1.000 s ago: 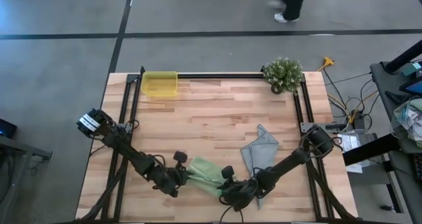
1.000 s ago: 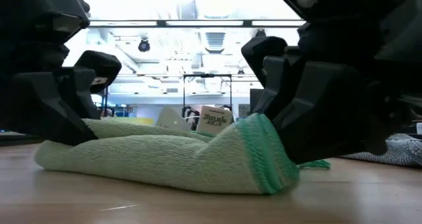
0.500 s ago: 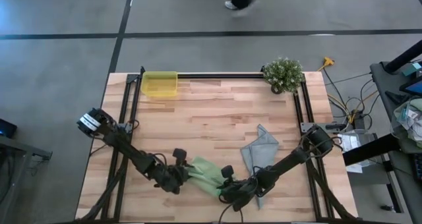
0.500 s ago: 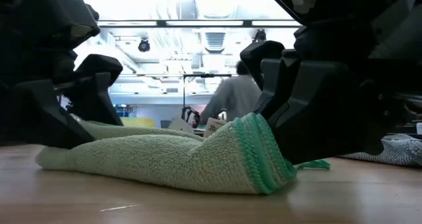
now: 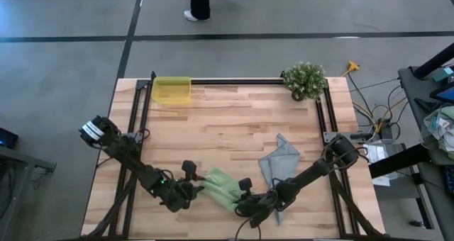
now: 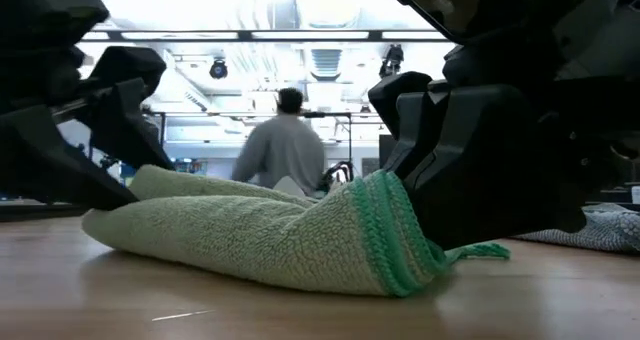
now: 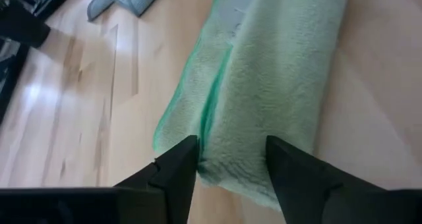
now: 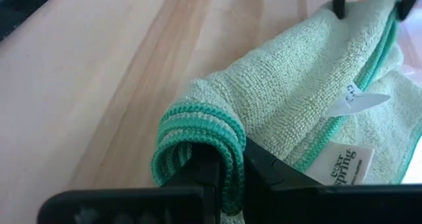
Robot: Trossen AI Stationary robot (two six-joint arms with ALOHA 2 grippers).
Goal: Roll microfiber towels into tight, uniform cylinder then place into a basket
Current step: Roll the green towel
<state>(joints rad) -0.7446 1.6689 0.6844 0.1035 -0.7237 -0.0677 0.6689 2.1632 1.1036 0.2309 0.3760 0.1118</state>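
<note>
Two soft microfiber towels lie on the one wooden-plank counter (image 5: 234, 127): a light green towel (image 5: 220, 186), partly rolled, at the near edge, and a grey-blue towel (image 5: 278, 159) just right of it. One small translucent yellow plastic basket (image 5: 172, 90) sits at the far left corner. One leafy green potted plant (image 5: 305, 79) stands at the far right corner. Two dark robot arms reach in, each with one end effector: the left end effector (image 5: 193, 191) and the right end effector (image 5: 241, 202). The green towel carries two white tags (image 8: 353, 99). One person (image 6: 282, 152) stands in the room beyond.
</note>
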